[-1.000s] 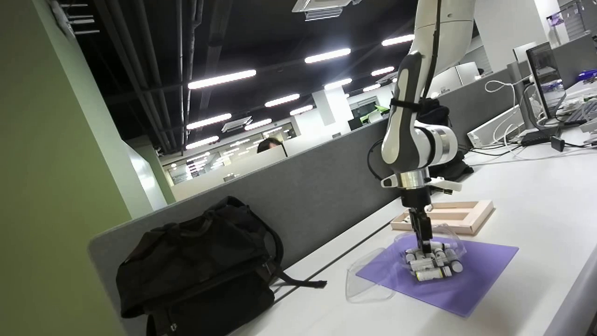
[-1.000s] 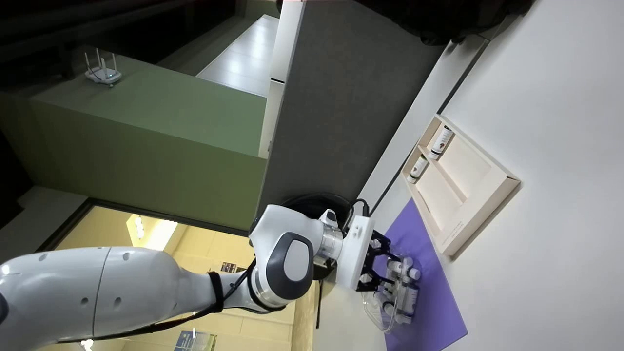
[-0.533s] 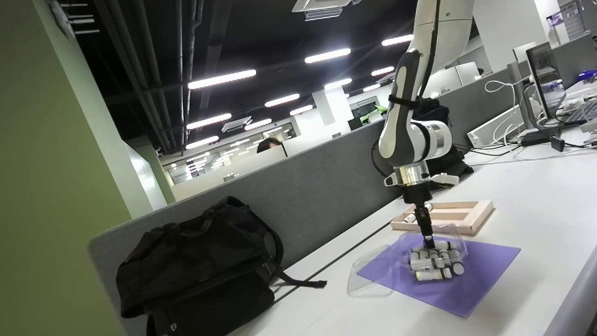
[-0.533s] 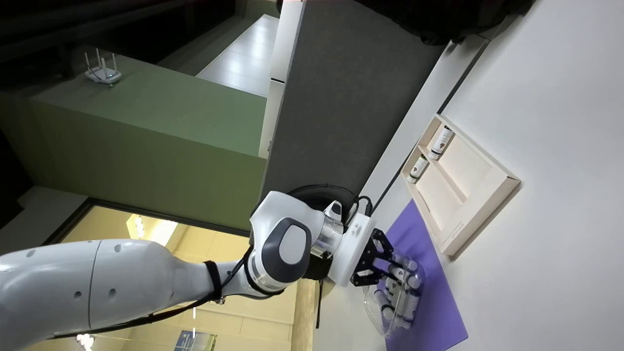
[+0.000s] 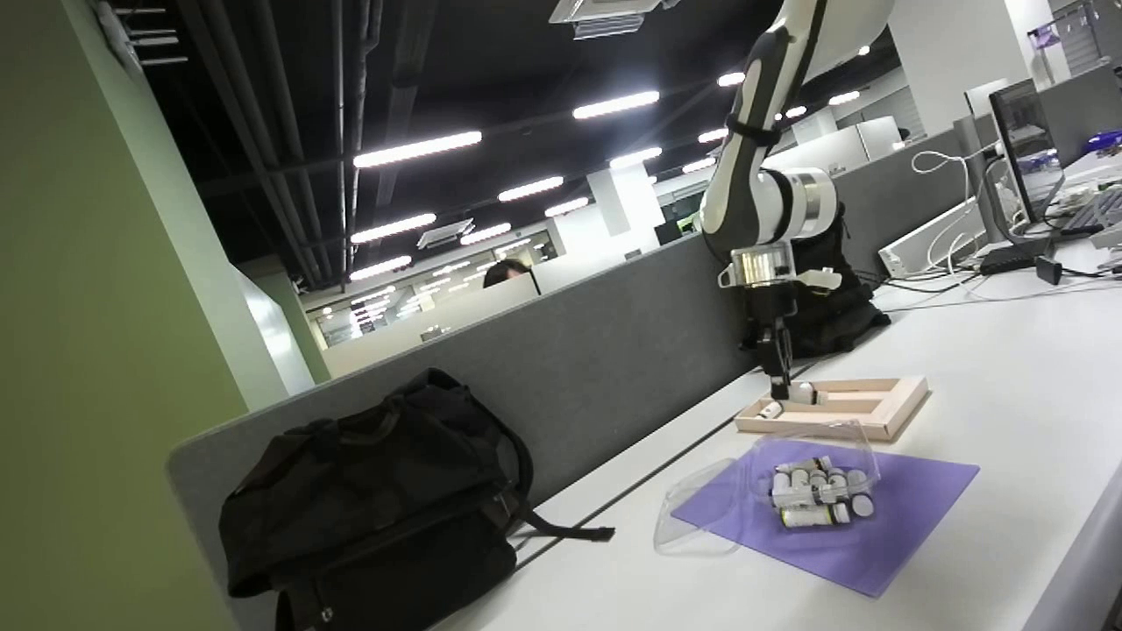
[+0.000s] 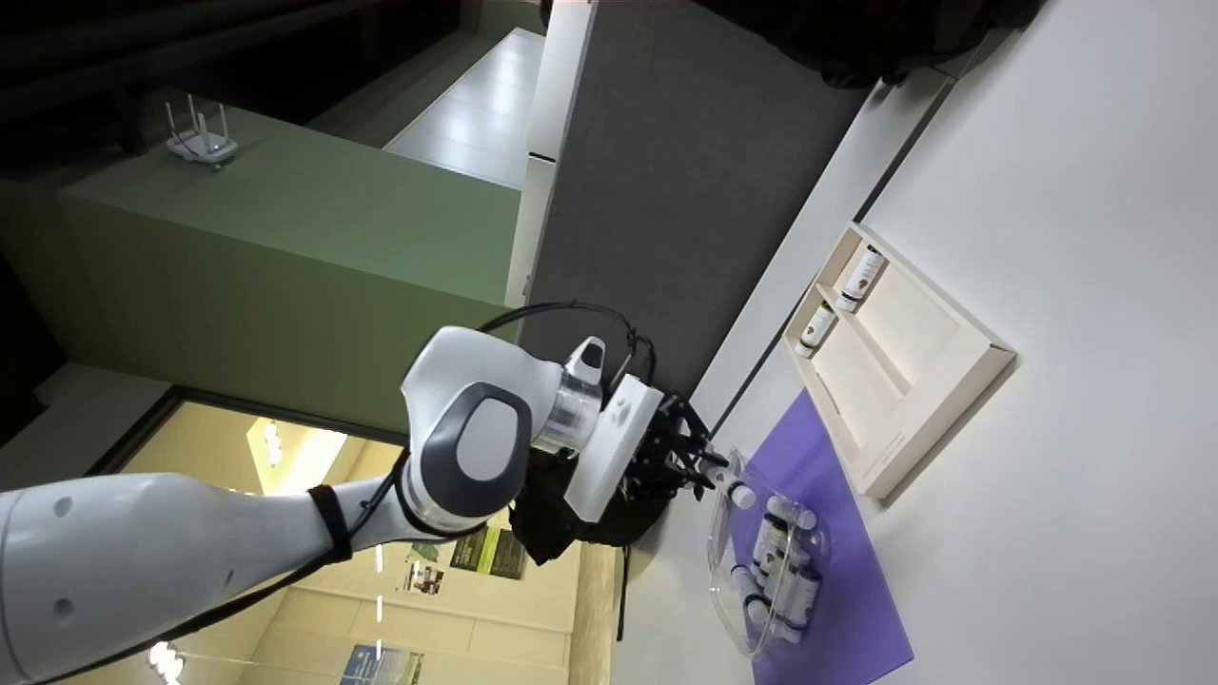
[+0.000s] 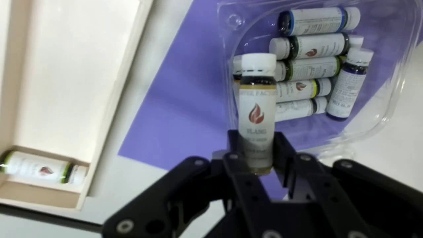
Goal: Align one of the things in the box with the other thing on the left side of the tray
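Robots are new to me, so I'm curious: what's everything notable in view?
Desk: one, white, foreground
Sheet: one, purple, on desk
Box: one, clear, mostly on sheet
Boxed bottles: at least seven, white-labelled, in box
Tray: one, pale wood, on desk
Tray bottles: two, white-labelled, in tray
Held bottle: one, white-labelled, midair
Partition: one, grey, behind desk
Backpack: one, black, beside partition
Screen: at least one, dark, background
Robot arm: one, white and grey, above desk
Fingers: two, black, gripping held bottle
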